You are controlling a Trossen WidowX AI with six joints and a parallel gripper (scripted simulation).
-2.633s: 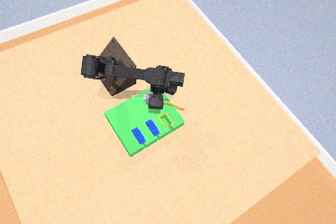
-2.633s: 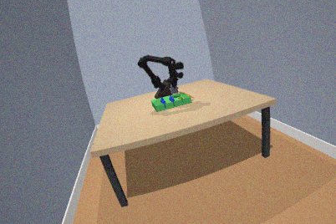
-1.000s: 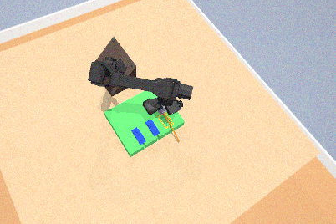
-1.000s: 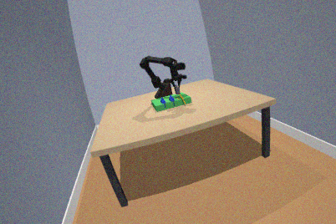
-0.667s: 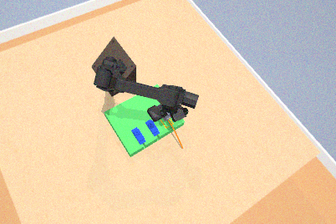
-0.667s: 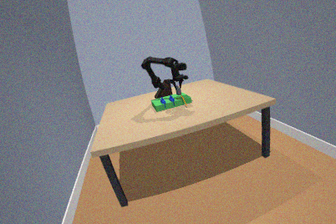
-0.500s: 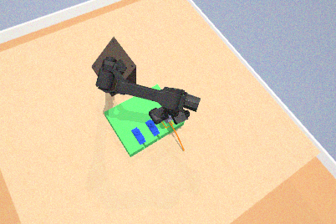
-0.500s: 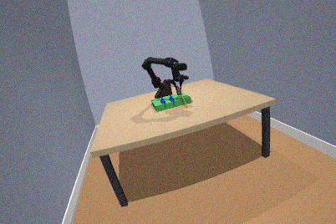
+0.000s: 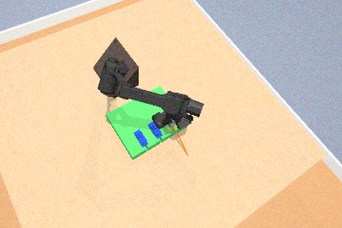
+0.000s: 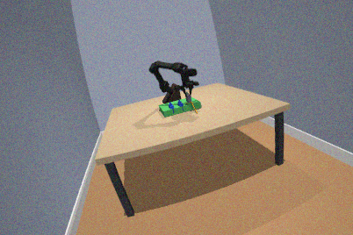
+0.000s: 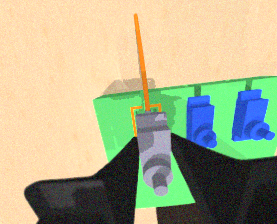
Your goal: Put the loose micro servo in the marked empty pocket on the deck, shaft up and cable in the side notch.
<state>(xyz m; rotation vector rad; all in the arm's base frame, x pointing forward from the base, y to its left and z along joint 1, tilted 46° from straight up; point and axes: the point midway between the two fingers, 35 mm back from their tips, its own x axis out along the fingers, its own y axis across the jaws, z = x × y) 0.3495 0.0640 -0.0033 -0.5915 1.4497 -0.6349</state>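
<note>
The grey loose servo [image 9: 171, 124] [image 10: 188, 98] [image 11: 154, 140] is between the fingers of my gripper [image 9: 172, 122] [image 11: 153, 138], which is shut on it. Its output shaft points up toward the wrist camera. It appears a little above the green deck [image 9: 123, 136] [image 10: 167, 112] [image 11: 111, 125]; the exact height is unclear. In the wrist view it covers most of the orange-outlined pocket [image 11: 133, 121], whose far end and left side show. The orange cable [image 9: 180, 141] [image 11: 141, 62] runs out past the deck's edge above the notch side. The ears' underside is hidden.
Two blue servos sit in the deck beside the pocket, the nearer one [image 9: 155, 130] [image 11: 201, 119] close to a finger and the other one [image 9: 140, 138] [image 11: 250, 116] farther along. The arm's dark base [image 9: 115, 49] stands behind the deck on the wooden table [image 9: 238, 141] [image 10: 237, 102].
</note>
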